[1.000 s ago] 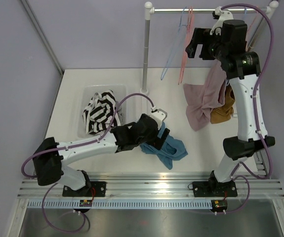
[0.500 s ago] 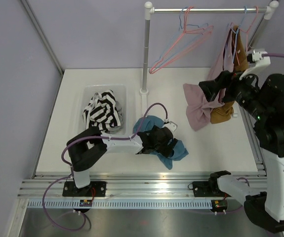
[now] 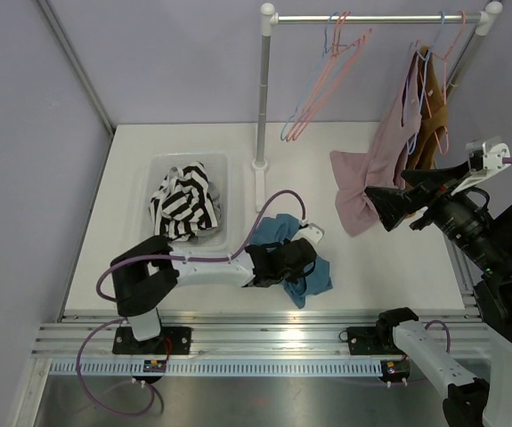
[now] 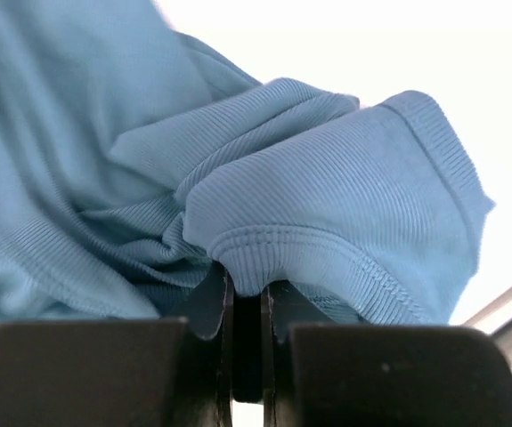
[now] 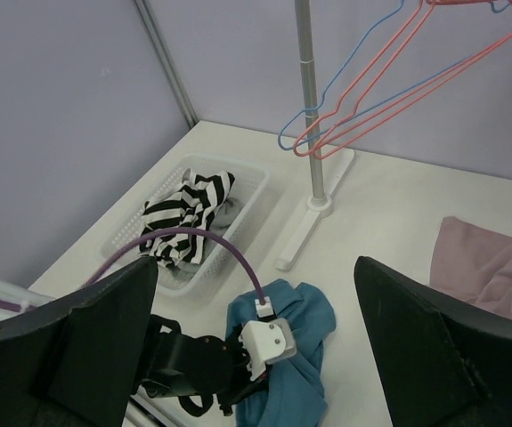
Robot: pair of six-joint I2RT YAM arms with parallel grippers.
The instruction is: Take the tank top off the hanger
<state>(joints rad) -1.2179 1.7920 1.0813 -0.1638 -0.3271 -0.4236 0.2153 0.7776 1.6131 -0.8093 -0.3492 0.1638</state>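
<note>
A blue ribbed tank top (image 3: 320, 272) lies crumpled on the white table, off any hanger. My left gripper (image 3: 289, 264) is low over it. In the left wrist view the left gripper (image 4: 247, 286) is shut on a folded hem of the blue tank top (image 4: 327, 205). Empty pink and blue hangers (image 3: 325, 82) dangle tilted from the rail (image 3: 371, 18). My right gripper (image 3: 393, 205) hovers high at the right, open and holding nothing. In its own view the right gripper (image 5: 256, 267) looks down on the tank top (image 5: 304, 316).
A mauve garment (image 3: 371, 178) and a brown one (image 3: 429, 120) hang from hangers at the rail's right end. A white basket (image 3: 160, 167) with striped clothing (image 3: 182, 205) stands at the left. The rack's pole (image 3: 262, 89) rises from the table's middle back.
The left gripper went from open to shut on the blue tank top. The right arm swung right, away from the rail. The empty hangers are swinging.
</note>
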